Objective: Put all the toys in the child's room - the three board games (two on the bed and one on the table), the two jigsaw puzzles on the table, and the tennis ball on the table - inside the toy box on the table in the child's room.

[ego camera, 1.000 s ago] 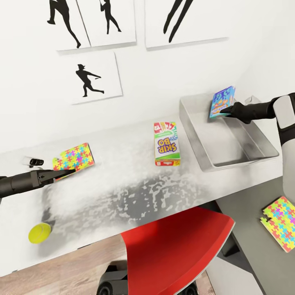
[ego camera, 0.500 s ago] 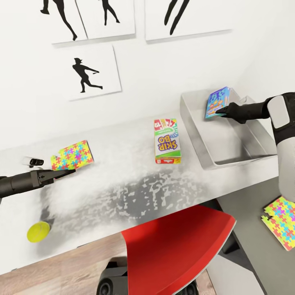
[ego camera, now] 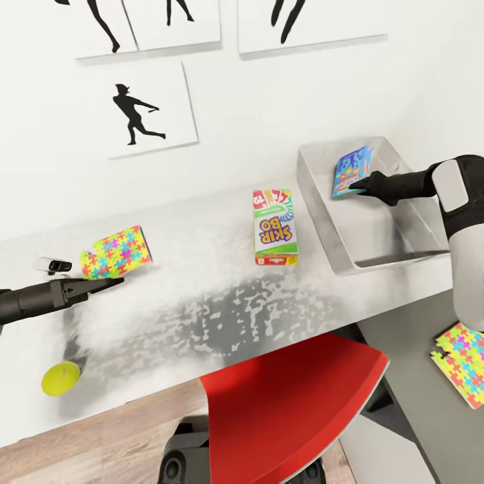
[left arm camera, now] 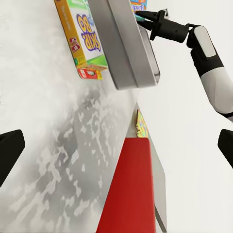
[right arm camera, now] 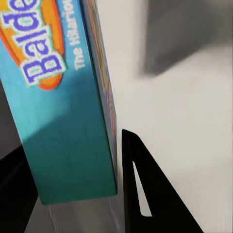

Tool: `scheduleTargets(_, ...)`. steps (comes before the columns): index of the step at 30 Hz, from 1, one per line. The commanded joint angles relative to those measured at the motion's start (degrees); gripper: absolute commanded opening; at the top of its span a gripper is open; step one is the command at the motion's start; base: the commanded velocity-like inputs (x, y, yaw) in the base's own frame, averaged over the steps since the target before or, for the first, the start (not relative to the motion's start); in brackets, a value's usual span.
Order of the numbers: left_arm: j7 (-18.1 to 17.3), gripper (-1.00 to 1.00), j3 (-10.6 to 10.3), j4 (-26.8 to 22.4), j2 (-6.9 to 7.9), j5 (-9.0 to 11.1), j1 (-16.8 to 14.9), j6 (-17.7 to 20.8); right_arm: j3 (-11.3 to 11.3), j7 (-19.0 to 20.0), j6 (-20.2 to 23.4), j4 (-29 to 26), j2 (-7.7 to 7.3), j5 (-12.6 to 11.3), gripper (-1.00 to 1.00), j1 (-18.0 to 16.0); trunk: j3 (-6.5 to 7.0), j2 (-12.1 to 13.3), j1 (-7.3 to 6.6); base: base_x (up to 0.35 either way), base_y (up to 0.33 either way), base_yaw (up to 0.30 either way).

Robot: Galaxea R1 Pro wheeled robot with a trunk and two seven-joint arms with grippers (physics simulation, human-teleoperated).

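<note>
Blue board game (ego camera: 351, 171) lowered past toy box (ego camera: 321, 202) rim, right end effector (ego camera: 361, 181) clamped on it.

Toy box (ego camera: 321, 202): on the table (ego camera: 202, 302), right end, by the wall.
Held game (ego camera: 351, 171): over the box's back part, in the right gripper (ego camera: 360, 183).
Skip-Bo game (ego camera: 273, 226): on the table, just left of the box.
Left puzzle (ego camera: 113, 253): far left, beyond the left gripper (ego camera: 115, 282).
Ball (ego camera: 60, 378): front left edge.
Right puzzle (ego camera: 464, 361): right, on a lower surface.
Chair (ego camera: 289, 410): before the table.
</note>
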Motion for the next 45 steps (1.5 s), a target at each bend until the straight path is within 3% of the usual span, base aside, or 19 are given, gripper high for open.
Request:
scheduleTargets(1,-0.23,1.0,-0.01,-0.01,0.02,-0.04,-0.02,0.61,-0.2,0.56,0.23,0.01,0.03,0.54,-1.0,-0.05,-0.17,-0.1,0.03,0.0,0.0,0.0)
scheduleTargets(39,-0.23,1.0,-0.01,-0.08,0.05,-0.04,-0.85,0.61,-0.2,0.01,0.23,0.07,0.05,0.77,-1.0,-2.46,-3.69,-0.1,0.03,0.0,0.0,0.0)
scheduleTargets(45,-0.23,1.0,-0.03,-0.1,0.15,-0.04,-1.47,0.61,-0.15,-0.18,-0.2,0.6,1.6,1.05,-1.0,-3.22,-4.24,-0.1,0.03,0.0,0.0,0.0)
